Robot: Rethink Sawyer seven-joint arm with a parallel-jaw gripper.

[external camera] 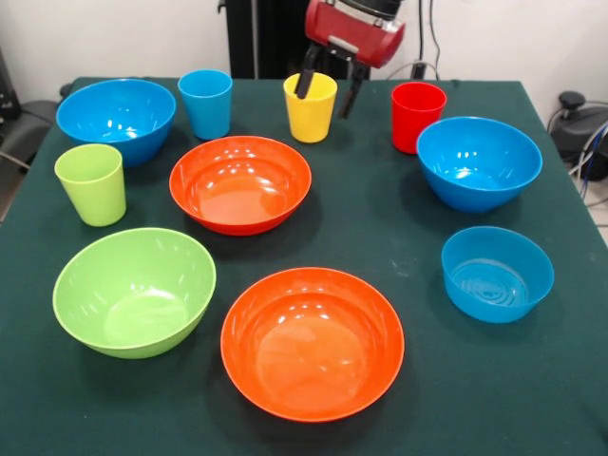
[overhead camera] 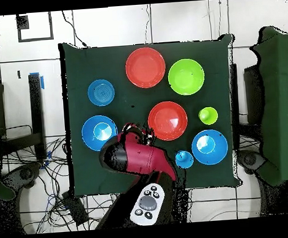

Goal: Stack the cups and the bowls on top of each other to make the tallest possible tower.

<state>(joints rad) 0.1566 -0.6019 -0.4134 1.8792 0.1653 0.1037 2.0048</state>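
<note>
Ten pieces sit apart on the green surface (external camera: 475,399); nothing is stacked. Front view, far row: deep blue bowl (external camera: 116,118), blue cup (external camera: 205,103), yellow cup (external camera: 310,106), red cup (external camera: 417,116). Second deep blue bowl (external camera: 479,161) sits just beside the red cup. Middle: lime green cup (external camera: 91,182), orange bowl (external camera: 240,183). Near row: lime green bowl (external camera: 134,290), second orange bowl (external camera: 313,342), smaller blue bowl (external camera: 497,273).

Claw (external camera: 329,85) hangs from the red arm (external camera: 354,30) at the yellow cup. Its two dark fingers (external camera: 306,84) are spread, one above and in front of the cup, the other outside the wall toward the red cup. No grip seen; cup stands upright on the surface.

Overhead, the arm covers the yellow and red cups.
</note>
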